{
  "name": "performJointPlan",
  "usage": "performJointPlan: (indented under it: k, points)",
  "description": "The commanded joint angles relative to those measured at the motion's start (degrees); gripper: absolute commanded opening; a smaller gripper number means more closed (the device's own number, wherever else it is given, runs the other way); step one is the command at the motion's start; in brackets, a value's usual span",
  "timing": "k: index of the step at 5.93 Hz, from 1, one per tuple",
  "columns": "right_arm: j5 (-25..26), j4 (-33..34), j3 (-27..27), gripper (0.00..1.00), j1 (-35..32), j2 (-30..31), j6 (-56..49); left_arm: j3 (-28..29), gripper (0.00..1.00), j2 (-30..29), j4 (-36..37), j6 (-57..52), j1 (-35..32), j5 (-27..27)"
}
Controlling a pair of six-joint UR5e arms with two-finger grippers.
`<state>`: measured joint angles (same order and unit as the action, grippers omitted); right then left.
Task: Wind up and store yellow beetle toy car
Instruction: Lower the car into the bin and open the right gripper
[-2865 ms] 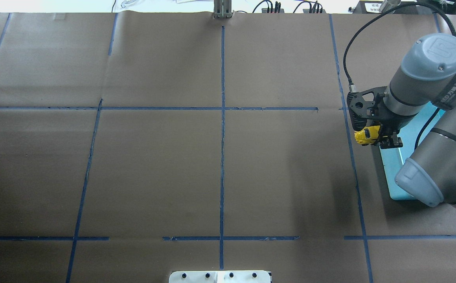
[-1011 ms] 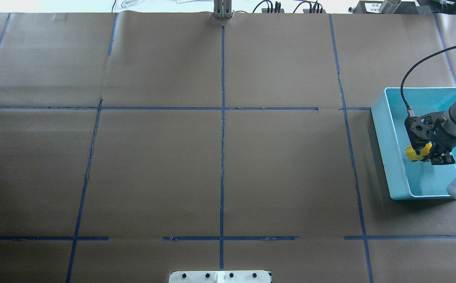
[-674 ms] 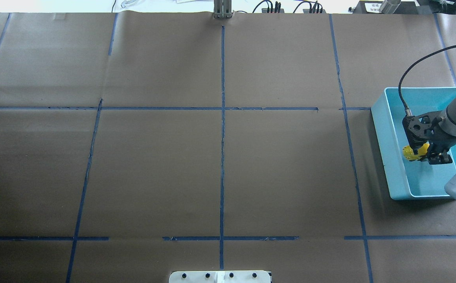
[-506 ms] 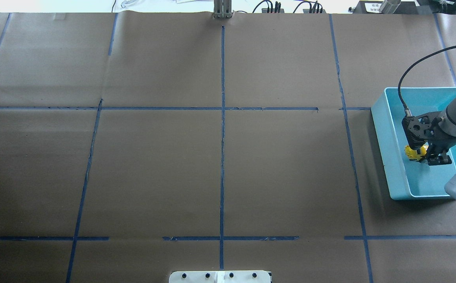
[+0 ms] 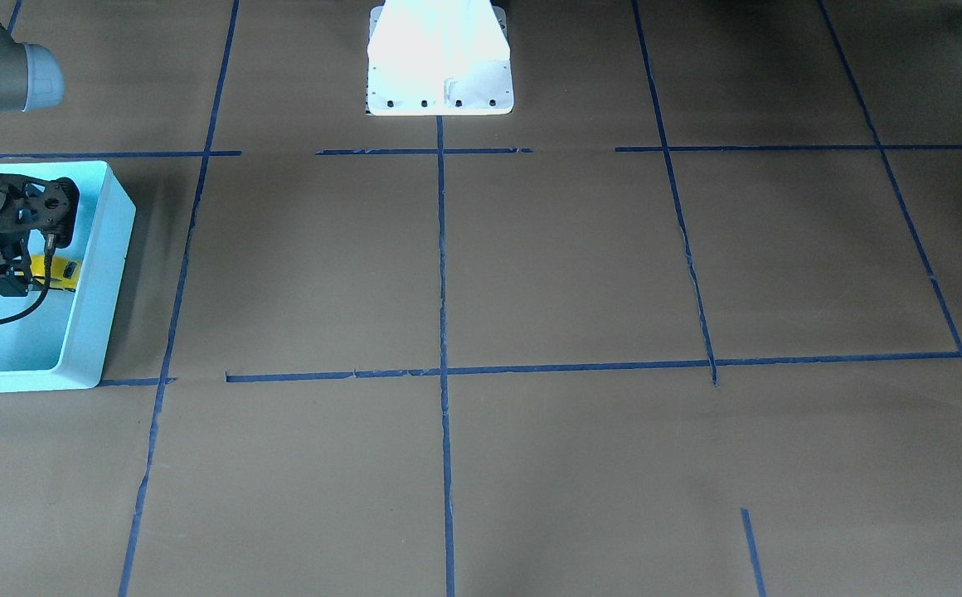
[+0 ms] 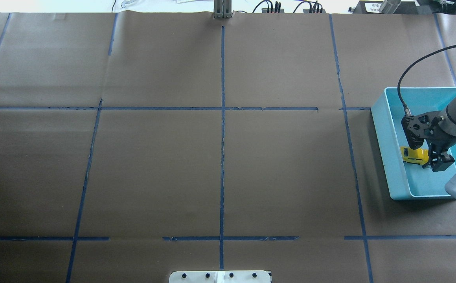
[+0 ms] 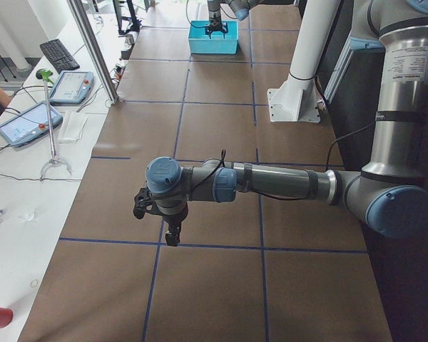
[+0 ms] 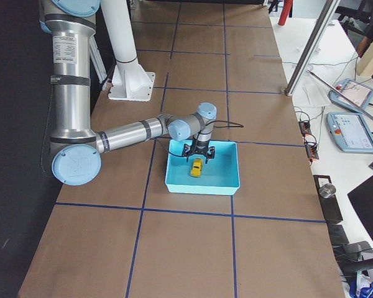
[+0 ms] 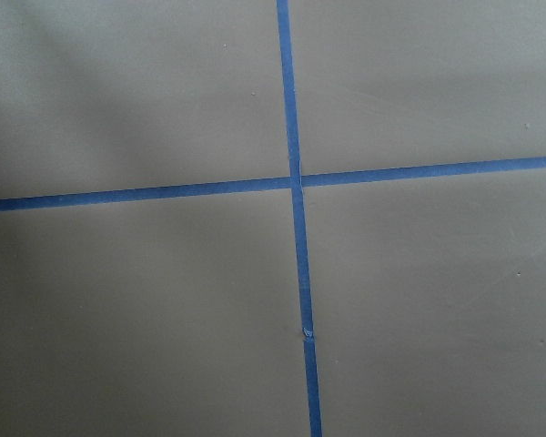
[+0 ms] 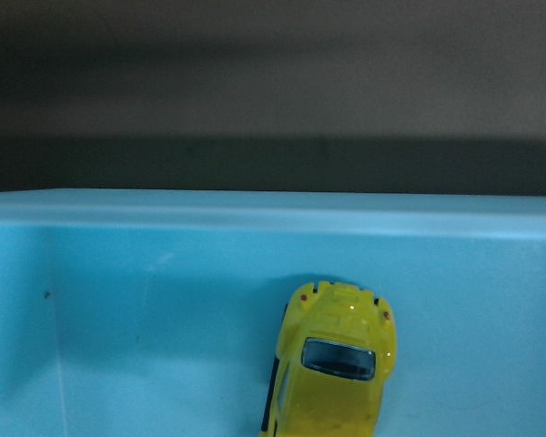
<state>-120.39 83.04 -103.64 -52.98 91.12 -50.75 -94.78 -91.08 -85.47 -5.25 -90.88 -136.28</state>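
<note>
The yellow beetle toy car lies on the floor of the light blue bin, close to its wall on the table-centre side. It also shows in the right wrist view, the front-facing view and the exterior right view. My right gripper hangs inside the bin just above the car, its jaws spread and holding nothing. My left gripper points down over bare brown paper far from the bin; it is open.
The bin stands at the table's right end. The table is brown paper with blue tape lines. The white robot base plate is at the near edge. The left wrist view shows only a tape crossing.
My right gripper carried the car over the bin and lowered it inside. Since half a second ago the jaws have opened and the car lies free on the bin floor.
</note>
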Motion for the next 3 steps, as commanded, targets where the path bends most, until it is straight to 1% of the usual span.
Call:
performJointPlan:
  k: [1,2,3]
  points:
    - [-0.9,0.6,-2.4,1.0,-3.6,-0.1,-0.2,-2.2,1.0,0.0,0.1,0.0,0.1,0.1]
    - [-5.1,2.4,-1.4,1.0,-8.3,0.3,-0.1,-2.2,1.0,0.0,0.0,0.0,0.1,0.1]
    - [-8.6,7.0,-1.3,1.0,-14.9,-0.1,-0.1,-1.9,1.0,0.0,0.0,-0.1,0.2,0.2]
